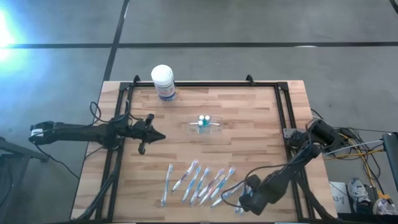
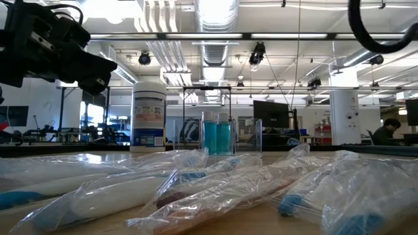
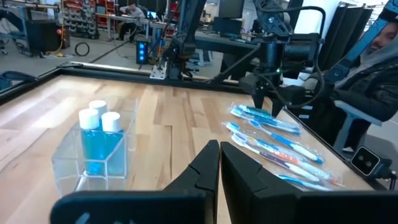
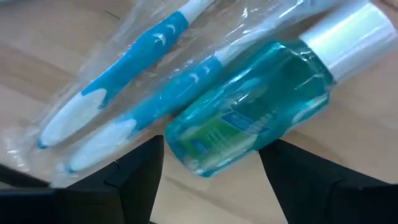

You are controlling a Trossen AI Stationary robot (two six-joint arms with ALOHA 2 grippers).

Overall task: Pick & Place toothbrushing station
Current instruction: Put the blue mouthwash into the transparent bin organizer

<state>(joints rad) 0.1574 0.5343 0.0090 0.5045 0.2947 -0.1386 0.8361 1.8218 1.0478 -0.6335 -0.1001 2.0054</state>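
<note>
High view, station: the toothbrushing station [image 1: 206,126], a clear holder with three white-capped blue bottles [image 1: 203,122] standing in it, sits mid-table, touched by neither arm.
High view, left gripper [image 1: 147,133]: over the table's left part, beside the holder but apart from it, fingers pressed together, nothing between them.
High view, right gripper [image 1: 244,200]: low at the near edge, at the right end of the row of bagged toothbrushes [image 1: 198,183].
High view, tub: white cylindrical tub [image 1: 163,83] at the far rail.
Low view: bagged toothbrushes [image 2: 196,186] fill the foreground; holder [image 2: 228,136] and tub [image 2: 149,114] stand behind.
Left wrist view: shut fingers [image 3: 214,177] point past the holder [image 3: 93,152].
Right wrist view: fingers [image 4: 134,177] spread either side of a small teal mouthwash bottle [image 4: 249,112] lying on the wood, apparently not touching it; two bagged toothbrushes [image 4: 134,93] lie just beside it.
</note>
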